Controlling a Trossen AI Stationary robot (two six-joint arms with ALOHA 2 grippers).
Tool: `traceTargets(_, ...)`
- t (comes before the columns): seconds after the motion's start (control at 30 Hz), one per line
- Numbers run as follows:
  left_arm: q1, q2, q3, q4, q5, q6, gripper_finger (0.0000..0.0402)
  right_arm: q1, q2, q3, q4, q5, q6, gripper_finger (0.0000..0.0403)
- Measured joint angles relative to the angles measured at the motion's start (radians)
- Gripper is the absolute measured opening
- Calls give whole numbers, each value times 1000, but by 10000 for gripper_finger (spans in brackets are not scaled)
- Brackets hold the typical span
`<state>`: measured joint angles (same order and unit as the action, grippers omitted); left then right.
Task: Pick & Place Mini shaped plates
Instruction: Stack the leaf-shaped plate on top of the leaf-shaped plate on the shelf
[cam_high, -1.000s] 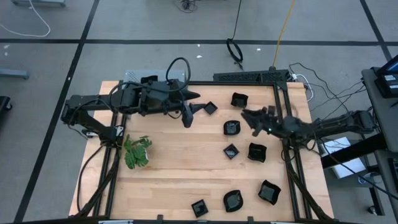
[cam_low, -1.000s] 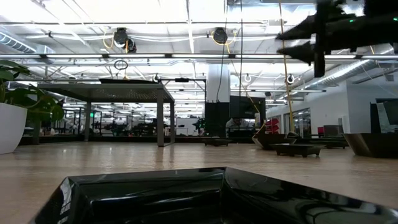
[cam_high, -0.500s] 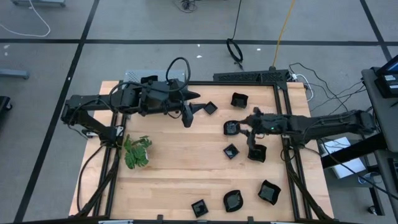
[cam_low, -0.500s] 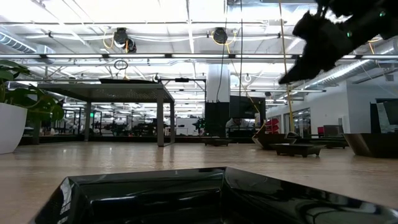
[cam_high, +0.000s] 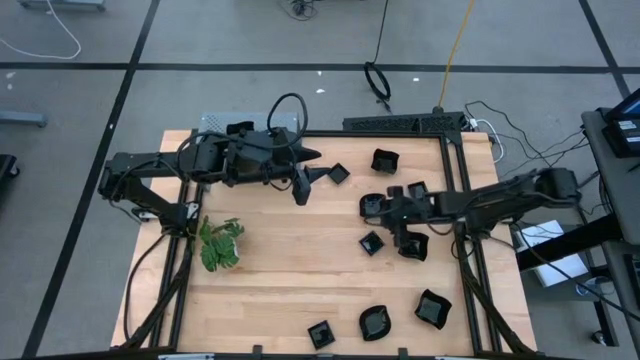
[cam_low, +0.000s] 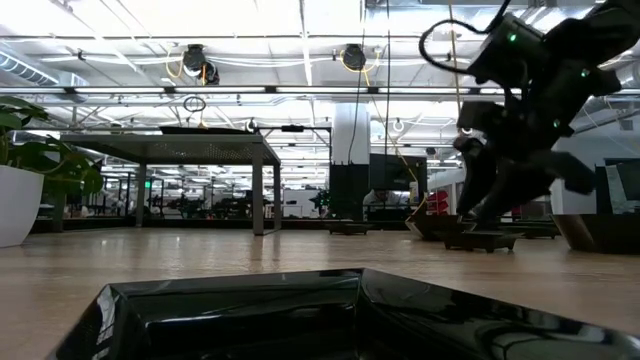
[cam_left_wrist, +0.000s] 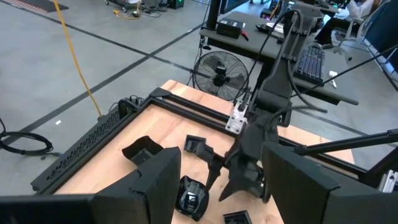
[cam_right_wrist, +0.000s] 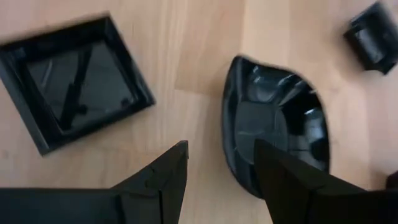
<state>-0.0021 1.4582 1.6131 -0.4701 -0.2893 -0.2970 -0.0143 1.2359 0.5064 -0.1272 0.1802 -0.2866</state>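
Mini shaped plates lie spread over the right half of the wooden surface (cam_high: 280, 270), and all of them look empty. They are small, shiny and black, like little trays. From above, one square plate (cam_high: 385, 160) sits near the far edge, and another small plate (cam_high: 340, 173) lies near the left gripper. A rounded plate (cam_high: 372, 205) and a small square plate (cam_high: 371, 243) lie in the middle. Three more sit near the front edge: a small square one (cam_high: 320, 333), a rounded one (cam_high: 375, 322) and a bigger one (cam_high: 433, 308).

The right gripper (cam_high: 398, 215) is low over the middle group, between the rounded plate and one more plate (cam_high: 414, 247) just beside it. In the right wrist view its two dark fingers (cam_right_wrist: 165, 177) stand apart. One finger is over bare wood between a flat square plate (cam_right_wrist: 74, 87) and a deep rounded plate with wavy sides (cam_right_wrist: 277, 134). The other finger is over the rim of that rounded plate. I cannot tell if it touches it.

The left gripper (cam_high: 305, 175) hangs over the far middle part of the surface, with its fingers (cam_left_wrist: 155, 183) spread apart and nothing between them.

A green leafy plant (cam_high: 220, 243) stands on the left side, well apart from the plates. The wood is pale and smooth, with a black frame (cam_high: 470, 270) around it.
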Motion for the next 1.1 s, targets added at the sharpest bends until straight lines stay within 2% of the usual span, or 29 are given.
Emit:
traceTargets(0.13, 0, 0, 0, -3, 0, 0, 227, 0, 64, 0, 38, 14, -48, 170)
traceTargets(0.3, 0, 0, 0, -7, 0, 6, 227, 0, 135, 0, 117, 86, -78, 151)
traceTargets(0.47, 0, 0, 0, -14, 0, 6, 227, 0, 189, 2, 163, 108, -77, 102)
traceTargets(0.63, 0, 0, 0, -24, 0, 6, 227, 5, 196, 2, 176, 104, -69, 20)
traceTargets(0.8, 0, 0, 0, -35, 0, 6, 227, 16, 139, 1, 174, 103, -42, 5)
traceTargets(1.0, 0, 0, 0, -36, 1, 6, 227, 16, 39, 48, 147, -55, 47, 1)
traceTargets(1.1, 0, 0, 0, -36, 1, 6, 227, 16, 46, 96, 155, -117, 69, 1)
